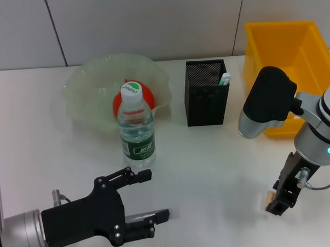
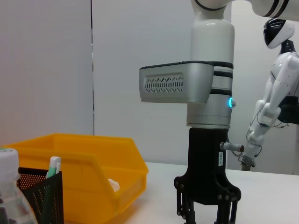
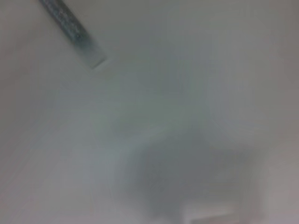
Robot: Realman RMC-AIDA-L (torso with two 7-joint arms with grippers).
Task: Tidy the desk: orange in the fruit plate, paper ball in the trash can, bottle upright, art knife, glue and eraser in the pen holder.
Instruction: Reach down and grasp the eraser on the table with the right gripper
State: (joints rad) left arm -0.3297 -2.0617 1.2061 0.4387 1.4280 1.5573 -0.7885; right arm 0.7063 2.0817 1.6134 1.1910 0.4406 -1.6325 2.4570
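Plain white desk [image 1: 221, 165], smooth and matte, filling the whole lower head view and carrying soft, diffuse shadows under even overhead light. Behind it, a pale grey panelled wall [image 1: 149, 20], split by thin dark seams running slightly aslant. Seen from the left wrist, the same light wall [image 2: 46, 70] with one dark vertical seam, and farther off at the room's edge a white humanoid figure [image 2: 275, 93] standing against the wall. Nothing of floor or windows in view.
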